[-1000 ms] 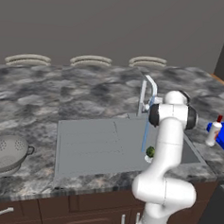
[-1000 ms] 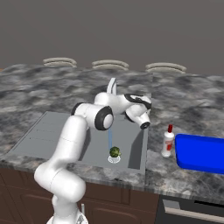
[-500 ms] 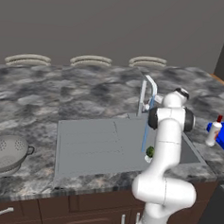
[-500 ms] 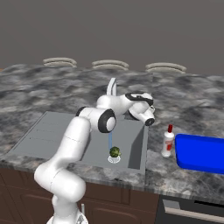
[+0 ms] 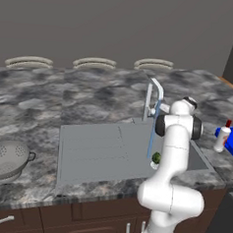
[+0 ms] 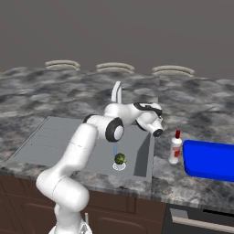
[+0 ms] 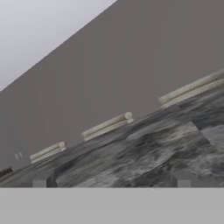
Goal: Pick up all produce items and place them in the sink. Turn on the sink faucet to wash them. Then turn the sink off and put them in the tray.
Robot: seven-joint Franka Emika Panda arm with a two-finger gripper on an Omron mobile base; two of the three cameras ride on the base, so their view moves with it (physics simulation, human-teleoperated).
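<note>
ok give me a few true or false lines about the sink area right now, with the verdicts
1. A stream of water runs from the faucet into the sink. True.
2. The broccoli floret sits in the basin under the stream. True.
3. The end effector is shut on the floret. False: it is held above the counter, away from the floret, with nothing between its fingertips.
4. The colander lies inside the sink. False: it stands on the counter beside the drainboard.
5. The red-capped bottle stands between the sink and the blue tray. True.
</note>
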